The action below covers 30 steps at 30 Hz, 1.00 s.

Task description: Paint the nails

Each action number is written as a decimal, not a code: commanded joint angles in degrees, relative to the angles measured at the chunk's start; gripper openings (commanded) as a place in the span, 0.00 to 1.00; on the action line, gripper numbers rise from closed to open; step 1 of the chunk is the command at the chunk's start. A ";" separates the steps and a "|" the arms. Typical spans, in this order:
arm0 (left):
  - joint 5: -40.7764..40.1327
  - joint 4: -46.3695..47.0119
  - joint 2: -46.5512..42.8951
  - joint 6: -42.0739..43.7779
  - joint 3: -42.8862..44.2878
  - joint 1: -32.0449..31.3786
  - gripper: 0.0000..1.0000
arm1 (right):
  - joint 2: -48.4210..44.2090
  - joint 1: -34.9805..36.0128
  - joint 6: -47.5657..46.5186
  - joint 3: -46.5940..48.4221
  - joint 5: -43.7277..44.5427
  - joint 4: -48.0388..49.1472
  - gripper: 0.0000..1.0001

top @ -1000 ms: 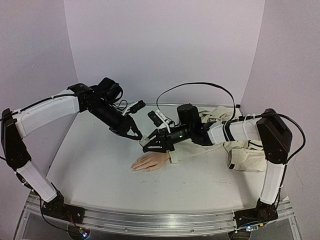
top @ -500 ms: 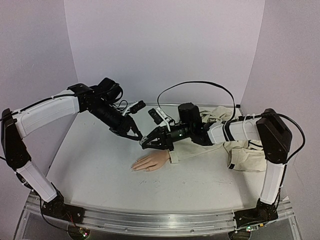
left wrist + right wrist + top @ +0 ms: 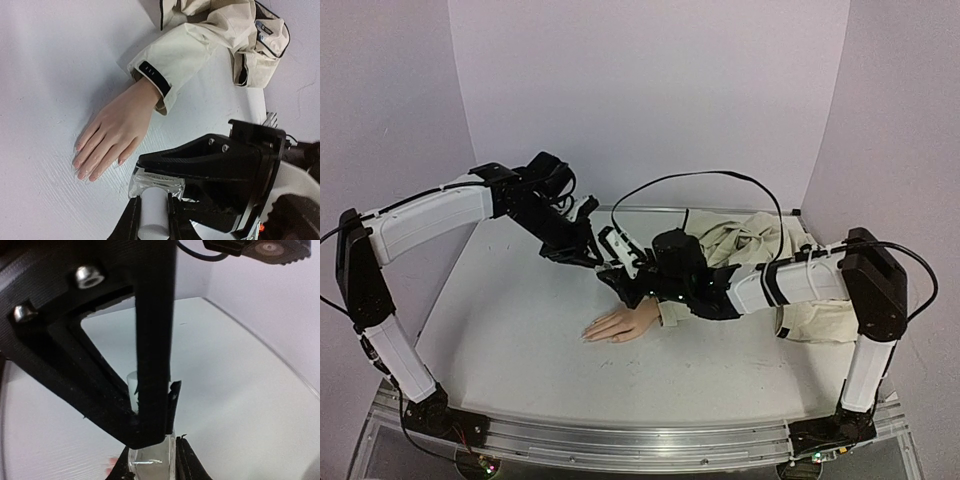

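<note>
The nails (image 3: 80, 169) tip a mannequin hand (image 3: 620, 324) lying palm down at mid-desk (image 3: 500, 340), unmoved since a second ago. Above its fingers the right end effector (image 3: 152, 462), then part open, has clamped onto the small clear bottle (image 3: 156, 183), and its arm has dropped lower over the sleeve (image 3: 185, 50). The left end effector (image 3: 152, 207) stays pinched narrow on the white cap (image 3: 150, 226) and has drifted slightly toward the back wall. Only the wrist cameras show bottle and cap; from overhead the black fingers hide both. A black tab (image 3: 150, 70) on the cuff bears white marks too small to read.
</note>
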 commanded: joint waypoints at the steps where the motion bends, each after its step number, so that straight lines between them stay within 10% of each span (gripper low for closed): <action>1: -5.37 -1.59 1.32 -9.38 4.47 -0.75 0.00 | -2.45 0.85 -5.21 2.68 33.39 7.58 0.00; 10: -7.16 2.24 -2.70 -7.89 3.05 -0.75 0.04 | -6.41 0.25 0.57 1.13 26.94 10.91 0.00; 20: 0.30 29.09 -20.99 -1.35 -16.55 0.23 0.82 | -18.64 -10.33 12.57 -5.26 -14.85 8.75 0.00; 30: 14.24 41.75 -19.95 3.61 -11.48 0.30 0.88 | -12.23 -14.64 29.21 3.70 -54.36 13.43 0.00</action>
